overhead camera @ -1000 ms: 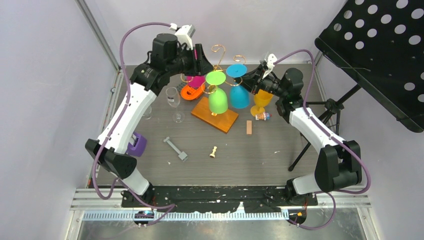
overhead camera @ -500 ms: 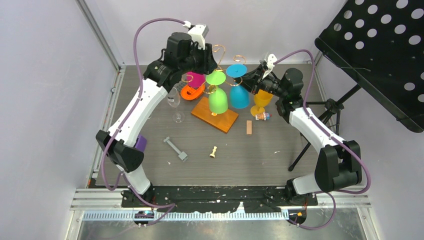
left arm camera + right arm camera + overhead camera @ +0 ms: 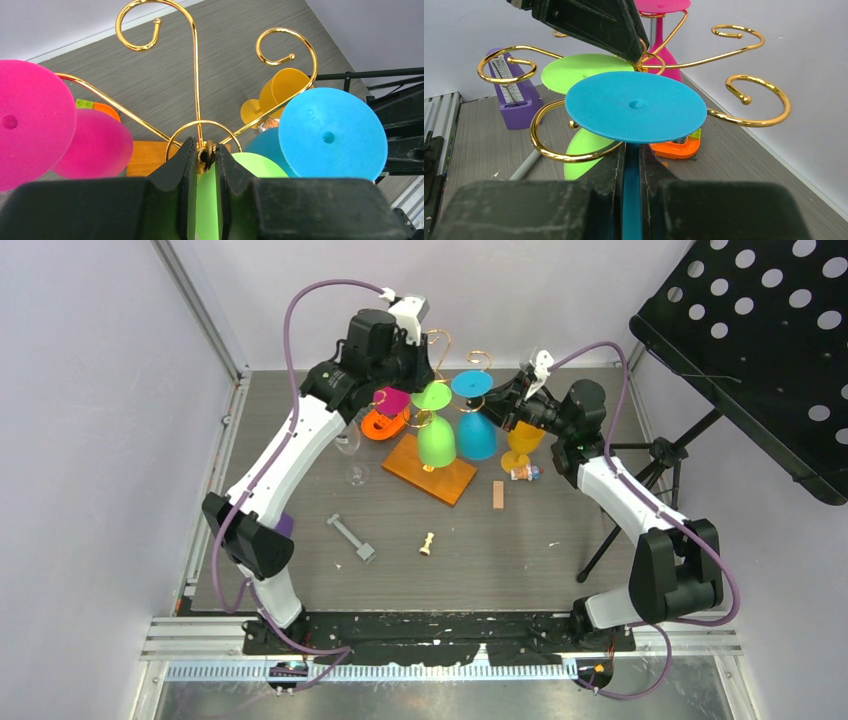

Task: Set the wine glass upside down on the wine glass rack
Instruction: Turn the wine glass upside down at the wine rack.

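The wine glass rack (image 3: 455, 480) stands at the back middle, gold curled arms (image 3: 192, 60) above an orange-brown wooden base. My left gripper (image 3: 206, 156) is shut on the top of its central post; it also shows in the top view (image 3: 420, 372). My right gripper (image 3: 630, 162) is shut on the stem of an upside-down blue wine glass (image 3: 636, 106), whose foot lies over a gold curl (image 3: 546, 147). In the top view the blue glass (image 3: 478, 435) hangs right of the post. A green glass (image 3: 436, 443) and a pink glass (image 3: 392, 401) hang upside down on the rack.
A yellow glass (image 3: 522, 445) stands upright right of the rack. Clear wine glasses (image 3: 347, 435) and an orange object (image 3: 383, 425) sit left of it. A purple metronome (image 3: 511, 95), a grey bar (image 3: 351, 537), a chess piece (image 3: 428, 542) and a wooden block (image 3: 498, 495) lie nearby.
My left arm has moved slightly down and sideways, closing its gripper on the top of the rack's post. The right arm and blue glass have barely moved.
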Tool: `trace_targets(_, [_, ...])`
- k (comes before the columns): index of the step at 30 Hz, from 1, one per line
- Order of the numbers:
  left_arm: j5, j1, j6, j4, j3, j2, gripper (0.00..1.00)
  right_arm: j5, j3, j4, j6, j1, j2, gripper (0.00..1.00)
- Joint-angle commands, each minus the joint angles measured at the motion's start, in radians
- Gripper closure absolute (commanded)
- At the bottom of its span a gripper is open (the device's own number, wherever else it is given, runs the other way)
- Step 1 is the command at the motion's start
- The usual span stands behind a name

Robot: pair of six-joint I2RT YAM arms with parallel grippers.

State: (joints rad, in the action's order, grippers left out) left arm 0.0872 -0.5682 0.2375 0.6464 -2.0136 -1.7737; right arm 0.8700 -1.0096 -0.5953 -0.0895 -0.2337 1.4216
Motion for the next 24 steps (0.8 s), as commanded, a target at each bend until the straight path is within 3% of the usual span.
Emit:
trace_targets(1, [-0.027, -0.002, -0.014, -0.018, -0.039, -0.005, 0.87, 0.034, 0.019, -0.137, -0.052, -0.004, 0.005, 0.94])
trace_targets(9, [-0.028, -0.002, -0.012, -0.005, -0.035, -0.009, 1.0, 0.074, 0.065, -0.291, -0.151, -0.006, 0.02, 0.94])
trace_targets(24, [-0.031, -0.001, -0.006, 0.023, -0.048, -0.021, 1.0, 0.15, 0.063, -0.37, -0.195, -0.031, 0.052, 0.94])
